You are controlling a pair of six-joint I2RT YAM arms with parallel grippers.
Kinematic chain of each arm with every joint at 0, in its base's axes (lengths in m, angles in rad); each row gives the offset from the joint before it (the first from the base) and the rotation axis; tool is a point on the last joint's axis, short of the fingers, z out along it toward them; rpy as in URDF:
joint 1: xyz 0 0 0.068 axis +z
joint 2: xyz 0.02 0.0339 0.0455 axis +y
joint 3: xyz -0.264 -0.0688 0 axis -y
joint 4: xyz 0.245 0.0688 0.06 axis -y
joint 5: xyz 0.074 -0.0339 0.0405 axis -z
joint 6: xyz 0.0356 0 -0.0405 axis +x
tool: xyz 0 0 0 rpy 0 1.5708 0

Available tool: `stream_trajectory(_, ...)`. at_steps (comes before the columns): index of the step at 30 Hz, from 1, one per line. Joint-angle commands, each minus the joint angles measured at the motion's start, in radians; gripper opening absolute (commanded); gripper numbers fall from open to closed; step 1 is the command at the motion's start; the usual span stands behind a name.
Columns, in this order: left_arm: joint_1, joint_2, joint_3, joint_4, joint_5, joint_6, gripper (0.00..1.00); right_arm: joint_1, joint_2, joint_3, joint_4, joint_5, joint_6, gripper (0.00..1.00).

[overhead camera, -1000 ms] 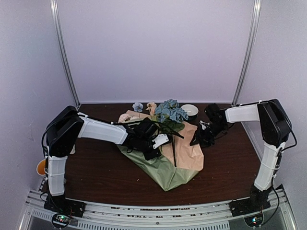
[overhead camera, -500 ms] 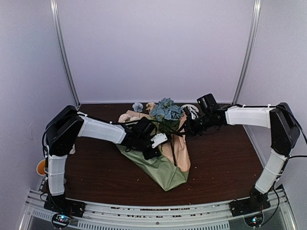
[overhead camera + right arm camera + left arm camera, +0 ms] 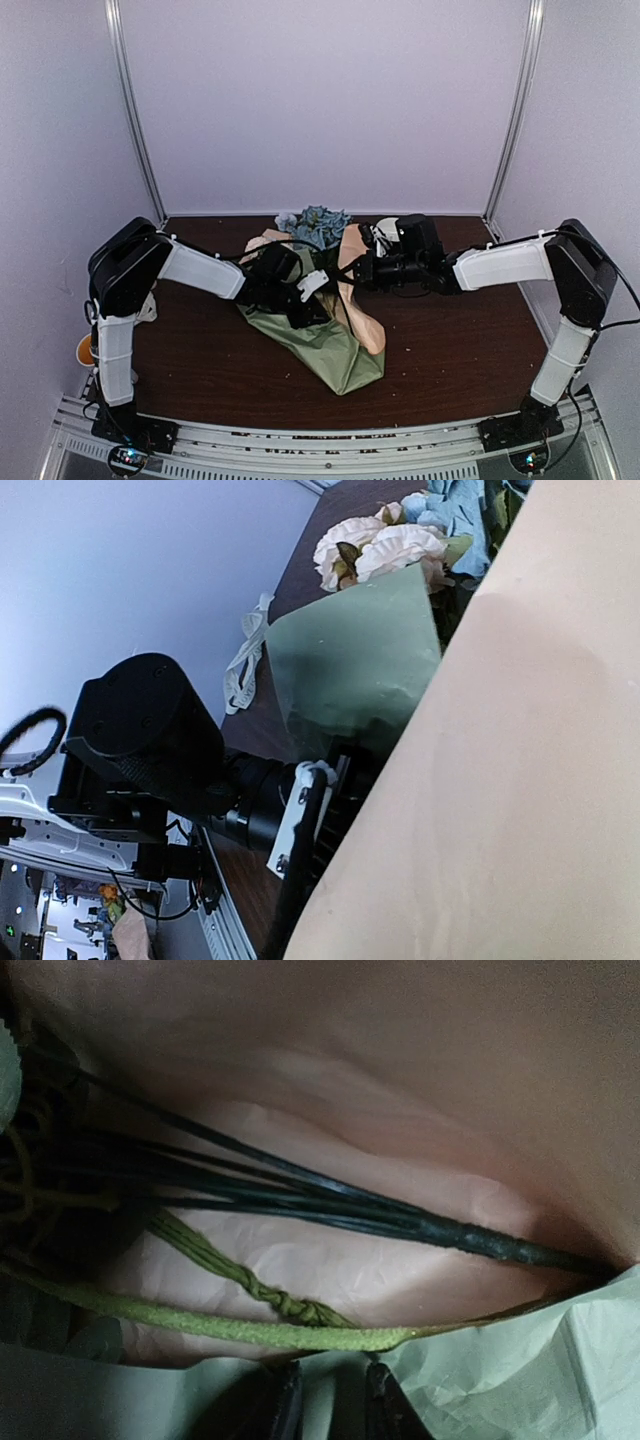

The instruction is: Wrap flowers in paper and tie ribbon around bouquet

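Observation:
The paper [image 3: 335, 345] lies mid-table, sage green outside, with its beige flap [image 3: 362, 305] raised and folded leftward over the flowers' stems. Blue blooms of the flowers [image 3: 317, 222] and pink ones [image 3: 375, 545] show at its far end. Dark stems [image 3: 300, 1195] run across the beige inner face [image 3: 400, 1090]. My left gripper [image 3: 305, 300] sits at the paper's left side, its jaws [image 3: 330, 1405] pinching the green edge. My right gripper [image 3: 362, 270] is shut on the beige flap [image 3: 520, 780], which hides its fingertips. The ribbon [image 3: 243, 662] lies crumpled at the table's left edge.
A white round object [image 3: 388, 228] stands partly hidden behind my right gripper at the back. An orange item [image 3: 85, 348] sits off the table's left side by the left arm's base. Metal frame posts [image 3: 512, 110] rise at the back corners.
My right gripper closed on the paper's right edge and swept left, lifting the beige flap over the stems. The left gripper narrowed on the green edge and shifted slightly left with the bundle.

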Motion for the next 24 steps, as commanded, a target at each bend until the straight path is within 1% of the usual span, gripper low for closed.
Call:
stream_trajectory(1,0.029,0.001,-0.055,0.055,0.054,-0.069,0.24,0.066,0.08,-0.027,0.056,-0.017,0.026,0.0)
stream_trajectory(5,0.063,-0.017,-0.117,0.168,0.124,-0.101,0.29,0.058,0.076,-0.088,0.136,-0.008,0.066,0.0)
stream_trajectory(8,0.072,-0.022,-0.142,0.206,0.15,-0.109,0.31,0.048,0.071,-0.1,0.129,-0.003,0.057,0.0)
stream_trajectory(11,0.075,-0.019,-0.142,0.212,0.151,-0.116,0.31,0.066,0.088,-0.047,0.009,-0.022,-0.03,0.0)
stream_trajectory(14,0.075,-0.021,-0.134,0.201,0.133,-0.122,0.33,0.106,0.14,0.019,-0.113,-0.053,-0.112,0.0)
stream_trajectory(17,0.081,-0.029,-0.115,0.176,0.067,-0.141,0.35,0.104,0.214,0.086,-0.242,-0.049,-0.137,0.0)
stream_trajectory(20,0.083,-0.033,-0.072,0.136,0.007,-0.146,0.35,0.098,0.255,0.105,-0.292,-0.036,-0.13,0.0)
stream_trajectory(24,0.083,-0.067,-0.068,0.134,0.013,-0.155,0.37,0.099,0.293,0.14,-0.403,0.004,-0.17,0.0)
